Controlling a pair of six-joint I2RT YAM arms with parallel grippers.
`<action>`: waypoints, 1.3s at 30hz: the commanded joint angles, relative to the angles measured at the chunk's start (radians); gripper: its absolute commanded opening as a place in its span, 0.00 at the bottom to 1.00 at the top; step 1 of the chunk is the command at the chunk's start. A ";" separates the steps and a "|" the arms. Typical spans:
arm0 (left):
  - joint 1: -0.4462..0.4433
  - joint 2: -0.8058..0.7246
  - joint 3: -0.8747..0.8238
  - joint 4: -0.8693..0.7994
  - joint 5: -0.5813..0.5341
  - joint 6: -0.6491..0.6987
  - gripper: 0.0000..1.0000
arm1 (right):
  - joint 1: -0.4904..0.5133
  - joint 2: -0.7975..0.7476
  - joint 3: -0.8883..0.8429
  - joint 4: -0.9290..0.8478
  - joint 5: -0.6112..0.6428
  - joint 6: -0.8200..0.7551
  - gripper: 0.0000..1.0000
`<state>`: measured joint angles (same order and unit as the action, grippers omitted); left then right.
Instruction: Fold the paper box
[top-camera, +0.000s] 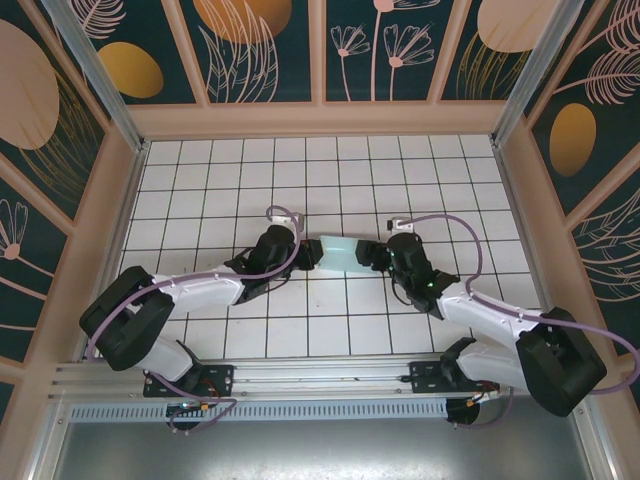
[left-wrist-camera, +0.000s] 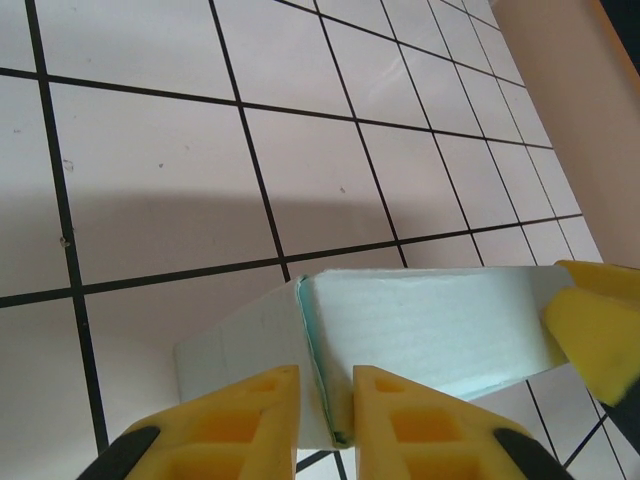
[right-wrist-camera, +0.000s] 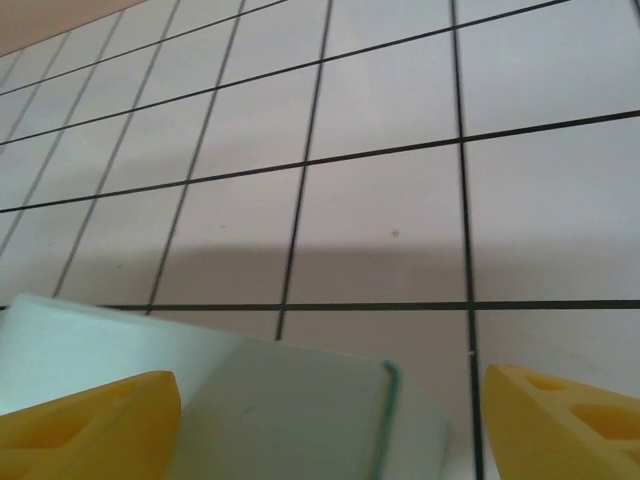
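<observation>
The paper box (top-camera: 340, 252) sits in the middle of the table (top-camera: 200, 190). My left gripper (left-wrist-camera: 327, 378) is clamped on its left wall, I think to anchor it; my right gripper (right-wrist-camera: 332, 385) straddles its right end, jaws apart, ready to fold.

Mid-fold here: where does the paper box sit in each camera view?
Top external: paper box at centre of the tiled table.
Left wrist: paper box lower middle, running right.
Right wrist: paper box along the bottom edge, left to centre.
Shared landmark: the black grid lines under it.
</observation>
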<state>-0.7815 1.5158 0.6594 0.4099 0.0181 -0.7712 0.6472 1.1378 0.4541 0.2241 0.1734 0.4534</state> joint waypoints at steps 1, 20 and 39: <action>0.005 0.070 -0.051 -0.204 -0.037 0.033 0.20 | -0.037 -0.051 0.062 -0.018 -0.151 0.031 0.82; 0.004 0.086 -0.047 -0.210 -0.053 0.047 0.19 | -0.053 0.132 0.166 -0.219 -0.201 0.070 0.86; 0.005 0.078 -0.038 -0.239 -0.068 0.096 0.19 | -0.149 0.034 0.121 -0.249 -0.235 0.008 0.87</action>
<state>-0.7818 1.5345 0.6662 0.4335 -0.0082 -0.7216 0.4988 1.1759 0.5755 0.0086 -0.0475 0.4759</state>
